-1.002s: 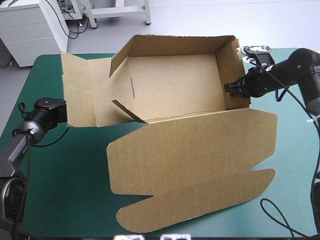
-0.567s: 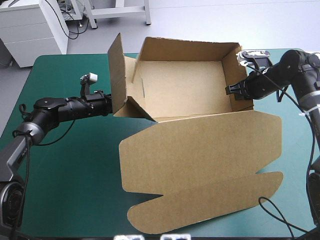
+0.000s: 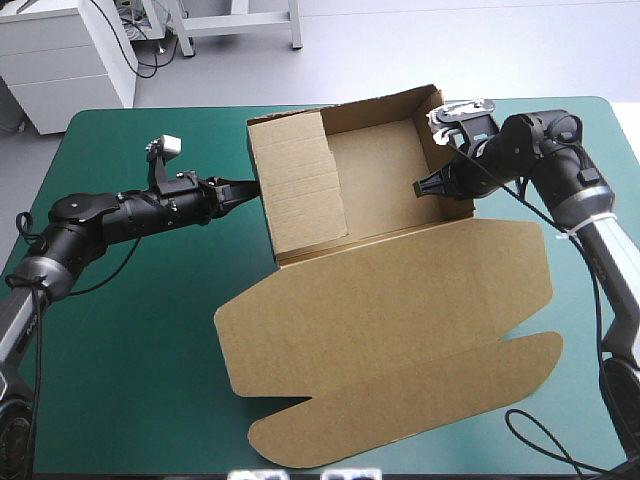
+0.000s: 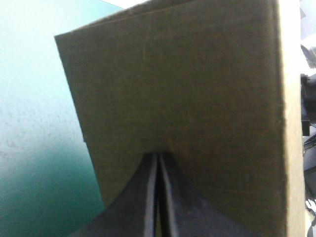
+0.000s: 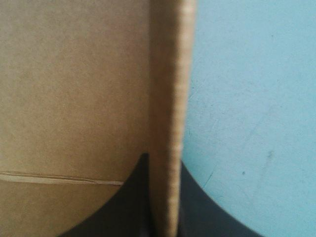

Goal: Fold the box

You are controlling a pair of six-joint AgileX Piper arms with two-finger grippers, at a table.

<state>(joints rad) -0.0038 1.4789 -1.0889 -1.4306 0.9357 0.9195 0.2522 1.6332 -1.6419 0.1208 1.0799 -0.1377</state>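
The brown box (image 3: 375,165) stands as an open tray at the far middle of the table. Its left wall panel (image 3: 300,190) leans inward over the floor. The lid (image 3: 400,320) lies flat toward the front, its tuck flap (image 3: 420,405) nearest the front edge. My left gripper (image 3: 250,185) is shut, its tip against the outside of the left wall (image 4: 187,89); in the left wrist view the left gripper (image 4: 158,160) touches the board. My right gripper (image 3: 425,187) is shut on the box's right wall, whose edge (image 5: 170,98) runs between the right gripper (image 5: 164,159) fingers.
The teal-green cover (image 3: 130,330) stretches left of the lid down to the front edge. A narrower strip of cover (image 3: 590,330) lies right of the lid, under my right arm.
The left side panel, opened outward earlier, rose and now leans over the box floor. My left gripper came from under it and pushed right. The box turned and shifted left.
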